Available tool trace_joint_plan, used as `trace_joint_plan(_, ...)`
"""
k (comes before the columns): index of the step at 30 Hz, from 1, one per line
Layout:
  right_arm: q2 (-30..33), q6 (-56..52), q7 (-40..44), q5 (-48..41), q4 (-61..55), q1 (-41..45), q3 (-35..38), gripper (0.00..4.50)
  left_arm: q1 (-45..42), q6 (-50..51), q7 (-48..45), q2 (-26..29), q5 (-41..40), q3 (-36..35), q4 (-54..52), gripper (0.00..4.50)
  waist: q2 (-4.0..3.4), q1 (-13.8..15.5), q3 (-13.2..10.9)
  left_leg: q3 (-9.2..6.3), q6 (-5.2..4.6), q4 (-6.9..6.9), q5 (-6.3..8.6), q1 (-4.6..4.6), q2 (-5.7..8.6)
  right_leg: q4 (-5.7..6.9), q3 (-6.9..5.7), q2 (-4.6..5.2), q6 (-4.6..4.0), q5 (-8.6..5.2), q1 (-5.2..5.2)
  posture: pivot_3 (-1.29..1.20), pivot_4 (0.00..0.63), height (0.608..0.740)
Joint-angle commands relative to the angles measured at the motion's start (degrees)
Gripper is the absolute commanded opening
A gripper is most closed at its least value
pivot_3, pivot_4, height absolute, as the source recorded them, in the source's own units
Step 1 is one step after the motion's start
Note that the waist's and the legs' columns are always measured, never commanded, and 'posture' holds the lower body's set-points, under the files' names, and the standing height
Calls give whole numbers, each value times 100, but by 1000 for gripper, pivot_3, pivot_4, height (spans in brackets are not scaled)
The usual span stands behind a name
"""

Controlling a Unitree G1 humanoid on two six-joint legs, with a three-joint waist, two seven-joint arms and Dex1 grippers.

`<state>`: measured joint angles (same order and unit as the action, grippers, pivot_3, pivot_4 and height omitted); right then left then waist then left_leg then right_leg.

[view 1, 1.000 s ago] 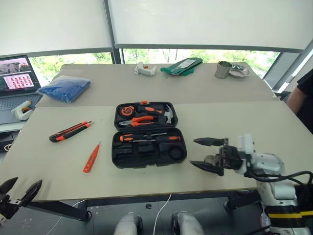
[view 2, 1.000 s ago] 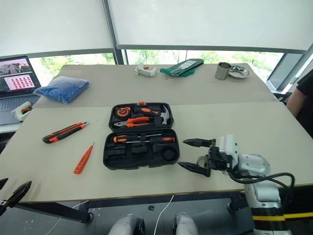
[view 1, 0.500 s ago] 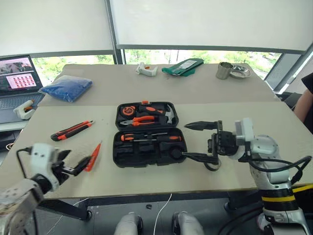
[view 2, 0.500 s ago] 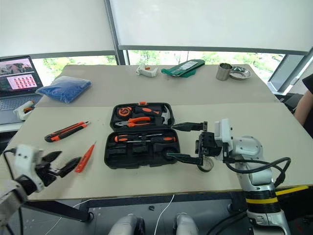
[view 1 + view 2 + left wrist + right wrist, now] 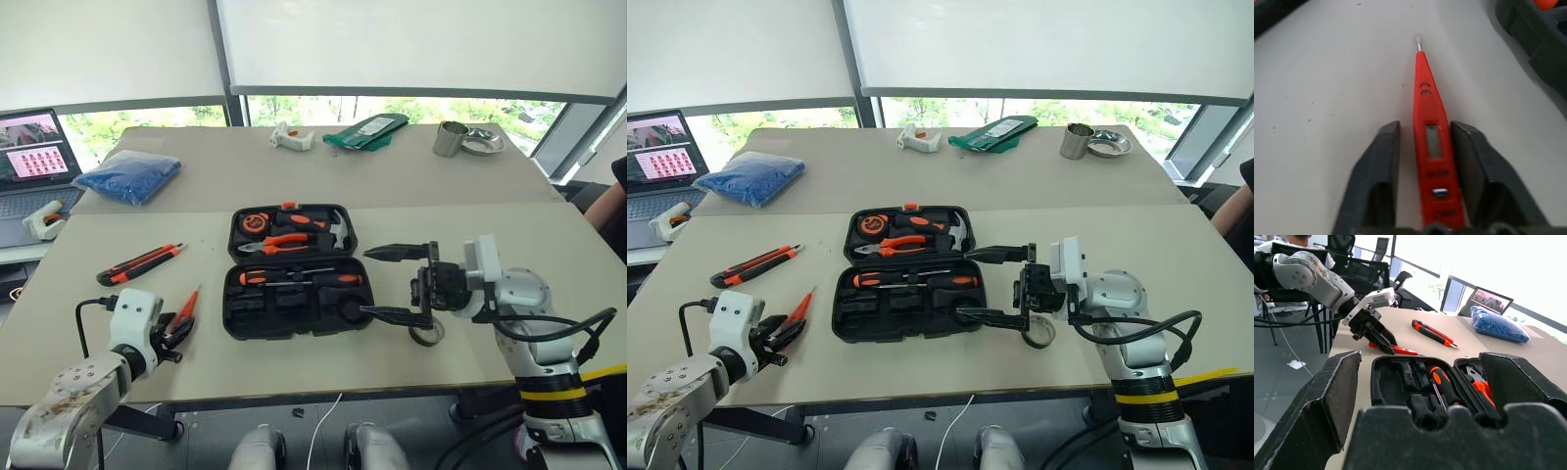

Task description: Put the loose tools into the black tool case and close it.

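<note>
My left claw straddles the tester screwdriver, fingers not yet clamped. I should squeeze squarely mid-body, then lift level off the worktop. Right claw: wide apart, empty.

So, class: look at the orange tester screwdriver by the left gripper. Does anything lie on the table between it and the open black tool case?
Nothing visible does. The tester screwdriver lies between the left gripper's fingers, and only bare table separates it from the open black tool case. The utility knife lies off to the side, clear of that path.
</note>
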<state>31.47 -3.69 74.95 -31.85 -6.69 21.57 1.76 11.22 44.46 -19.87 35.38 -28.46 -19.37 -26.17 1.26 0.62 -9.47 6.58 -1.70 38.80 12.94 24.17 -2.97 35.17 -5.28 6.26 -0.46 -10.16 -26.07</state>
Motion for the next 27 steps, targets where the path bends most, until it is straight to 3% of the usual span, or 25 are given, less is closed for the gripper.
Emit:
trace_joint_plan(1,149,83,-34,-54,-94,-16,206,4500,-13,-845,-1149,234,-217,-437,582,520,0,3,0,0,1,1,-1,0,0,3,-1,-1,-2,-1,-1,0,150,740)
trace_joint_plan(6,505,-129,-119,-113,-78,-121,463,4500,-817,-2175,-3355,989,-341,-100,1157,520,1,97,-2,-4,8,7,-4,10,0,6,-13,-3,-7,-3,-8,0,150,740)
trace_joint_plan(10,858,-243,-167,-42,89,-184,655,4500,-2112,-2331,-4369,1349,-108,913,1446,520,0,177,-2,0,2,12,-3,16,8,-6,-15,13,-5,-1,1,0,150,740)
trace_joint_plan(15,1195,-347,-198,-10,128,-356,741,4500,-3626,-2283,-4762,1331,886,2422,2020,520,3,164,-2,6,-64,15,-35,25,22,-13,-9,4,35,21,4,0,150,740)
trace_joint_plan(20,1262,-469,-358,-107,-160,-611,837,4500,-4567,-2194,-4786,1130,1826,3456,2617,520,6,105,-4,6,-60,9,-36,27,11,-9,-3,-26,42,21,-1,0,150,740)
trace_joint_plan(27,1251,-546,-552,-174,-514,-1017,944,4500,-4830,-2404,-5209,1139,2256,3904,2799,520,8,91,-5,0,-60,20,-37,26,12,-4,5,-23,44,21,2,0,150,740)
